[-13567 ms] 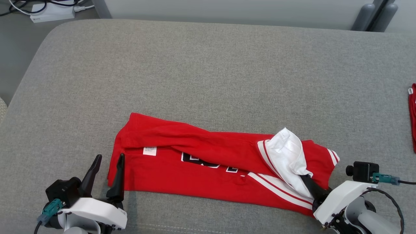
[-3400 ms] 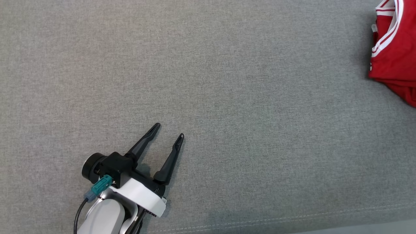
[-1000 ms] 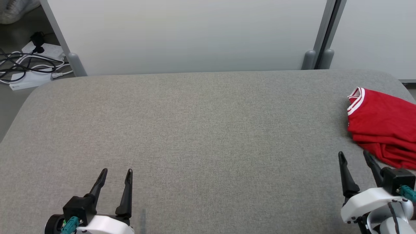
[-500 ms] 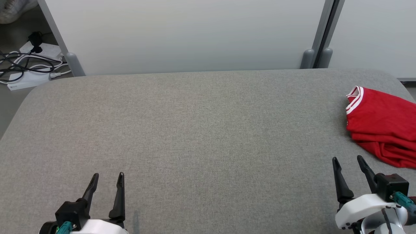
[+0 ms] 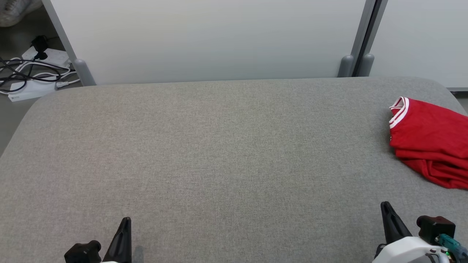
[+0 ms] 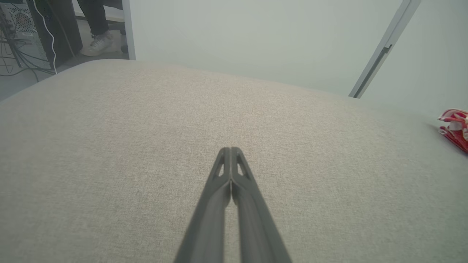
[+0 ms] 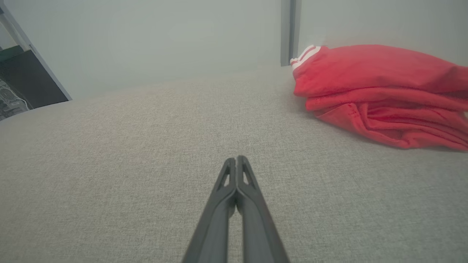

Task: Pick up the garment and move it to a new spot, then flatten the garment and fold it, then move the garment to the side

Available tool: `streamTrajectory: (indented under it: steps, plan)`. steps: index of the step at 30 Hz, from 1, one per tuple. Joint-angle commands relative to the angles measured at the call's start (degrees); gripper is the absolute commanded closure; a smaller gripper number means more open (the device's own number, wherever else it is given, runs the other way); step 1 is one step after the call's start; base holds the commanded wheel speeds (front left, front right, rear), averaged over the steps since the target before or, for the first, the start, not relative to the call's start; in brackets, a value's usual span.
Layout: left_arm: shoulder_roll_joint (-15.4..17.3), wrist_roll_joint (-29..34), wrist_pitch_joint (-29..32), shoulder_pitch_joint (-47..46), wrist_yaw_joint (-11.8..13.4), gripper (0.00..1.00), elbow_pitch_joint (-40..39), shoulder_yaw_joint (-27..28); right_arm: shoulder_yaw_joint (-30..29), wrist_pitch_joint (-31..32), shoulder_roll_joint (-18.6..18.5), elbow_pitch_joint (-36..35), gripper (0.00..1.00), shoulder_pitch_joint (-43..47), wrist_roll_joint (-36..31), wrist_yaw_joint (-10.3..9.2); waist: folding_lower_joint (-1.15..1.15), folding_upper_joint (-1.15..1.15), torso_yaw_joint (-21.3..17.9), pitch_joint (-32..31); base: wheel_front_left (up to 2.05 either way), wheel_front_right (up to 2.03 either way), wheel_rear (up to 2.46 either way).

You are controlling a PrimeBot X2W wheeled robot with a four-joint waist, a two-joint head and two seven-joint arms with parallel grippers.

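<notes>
At cushion right edge, garment lying ahead-right of right gripper, nearer arm; left gripper sitting well apart; both clenching empty.

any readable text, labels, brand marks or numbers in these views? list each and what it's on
No legible text in any view.
white power strip on the floor: a small dark mark, too small to read.
red garment: folded, with no print or tag showing.
</notes>
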Motion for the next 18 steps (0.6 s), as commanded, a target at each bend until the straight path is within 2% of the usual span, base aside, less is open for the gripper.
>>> streamTrajectory:
  steps: [1, 18]
  plan:
    - [0.76, -1.54, 0.19, -2.20, -0.18, 1.00, -1.58, 0.51, -0.54, 0.34, -0.70, -2.08, 1.00, -1.94, 1.49, 0.00, -0.01, 0.00, 0.00, 0.05, 0.00, 0.00, 0.00]
    - [0.87, -12.89, 2.85, -3.09, -0.52, 1.00, -2.61, 0.87, -1.32, 2.96, -0.40, -4.25, 1.00, -1.69, 12.92, 0.00, -0.03, 0.00, -0.02, 0.24, 0.00, 0.00, 0.00]
